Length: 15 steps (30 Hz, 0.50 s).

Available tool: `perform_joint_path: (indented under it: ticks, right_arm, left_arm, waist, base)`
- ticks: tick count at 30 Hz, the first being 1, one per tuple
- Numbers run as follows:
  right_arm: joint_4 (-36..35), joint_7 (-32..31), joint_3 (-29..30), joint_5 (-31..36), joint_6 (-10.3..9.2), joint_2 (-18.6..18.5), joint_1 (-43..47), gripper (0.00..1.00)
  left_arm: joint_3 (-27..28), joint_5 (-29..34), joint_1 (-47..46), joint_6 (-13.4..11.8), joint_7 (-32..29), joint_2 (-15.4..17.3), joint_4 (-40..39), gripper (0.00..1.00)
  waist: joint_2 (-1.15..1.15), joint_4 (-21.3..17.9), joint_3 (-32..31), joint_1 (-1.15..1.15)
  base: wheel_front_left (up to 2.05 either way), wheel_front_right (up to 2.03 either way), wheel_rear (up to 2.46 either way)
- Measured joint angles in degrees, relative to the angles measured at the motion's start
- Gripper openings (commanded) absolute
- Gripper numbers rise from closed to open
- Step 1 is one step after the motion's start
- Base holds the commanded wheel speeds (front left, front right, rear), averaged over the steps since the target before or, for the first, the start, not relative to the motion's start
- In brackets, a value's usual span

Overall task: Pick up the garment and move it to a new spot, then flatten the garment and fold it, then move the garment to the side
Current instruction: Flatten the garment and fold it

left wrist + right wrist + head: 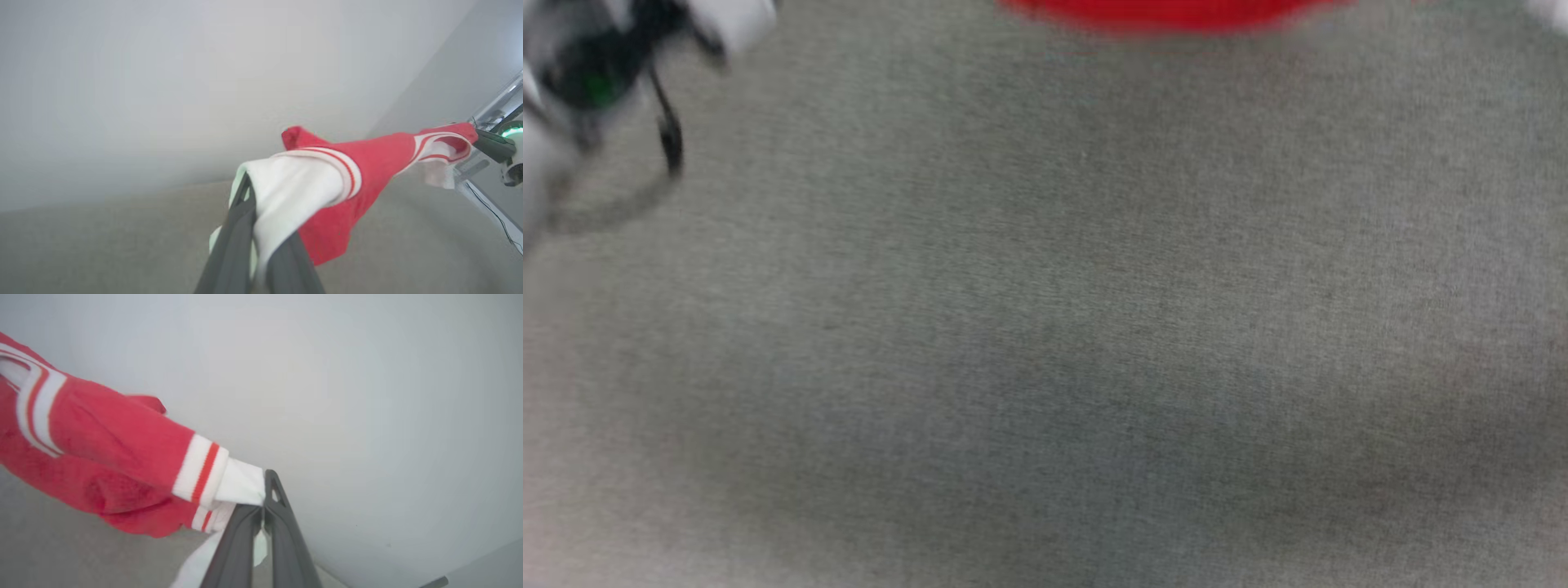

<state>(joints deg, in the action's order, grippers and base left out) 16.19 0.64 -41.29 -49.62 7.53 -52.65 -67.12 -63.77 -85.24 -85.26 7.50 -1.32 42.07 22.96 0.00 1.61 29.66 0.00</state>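
Left gripper (255, 204) pinches the jersey's (367, 159) white sleeve; right gripper (263, 498) pinches the opposite sleeve. Jersey hangs stretched between them. Advice: carry with even tension and lower it flat.

Blurred grey woven surface (1045, 343). Red garment (1168, 12) shows at its far edge, centre. Pale left arm (735, 20) with green light (600, 90) at far-left corner, dark cable (670, 139) looping below.

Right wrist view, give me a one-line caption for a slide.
Right pincer shut on the white sleeve of a red jersey, held over a grey surface.
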Motion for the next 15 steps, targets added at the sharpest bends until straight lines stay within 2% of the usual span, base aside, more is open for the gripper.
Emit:
perform_joint_path:
  ticks: [5, 8, 11, 15]
  right_arm:
    - [10.92, -1.2, 6.61, 2.6, 0.02, 10.03, -11.77, 0.0]
    - [16.68, -0.37, 9.43, 5.53, 0.02, 14.16, -19.4, 0.0]
    - [21.21, 1.72, 11.57, 8.72, 0.02, 16.08, -25.27, 0.0]
    - [24.54, 3.15, 11.26, 10.58, 0.02, 16.66, -26.82, 0.0]
  left_arm:
    - [2.74, 1.16, -11.51, 0.04, 1.03, -7.28, 16.52, 0.0]
    - [5.21, 2.71, -19.43, 0.05, 5.36, -11.13, 24.32, 0.0]
    - [6.89, 3.64, -24.96, 0.07, 9.81, -14.1, 28.94, 0.0]
    - [5.64, 3.93, -24.6, 0.07, 9.58, -15.58, 29.95, 0.0]
  waist:
    - [0.0, -1.68, 2.47, 0.0]
    - [0.0, -3.13, 3.61, 0.0]
    - [0.0, -4.48, 4.41, 0.0]
    - [0.0, -5.2, 4.38, 0.0]
  base:
    - [0.0, 0.0, 0.0]
    - [0.0, 0.0, 0.0]
    - [0.0, 0.0, 0.0]
    - [0.0, 0.0, 0.0]
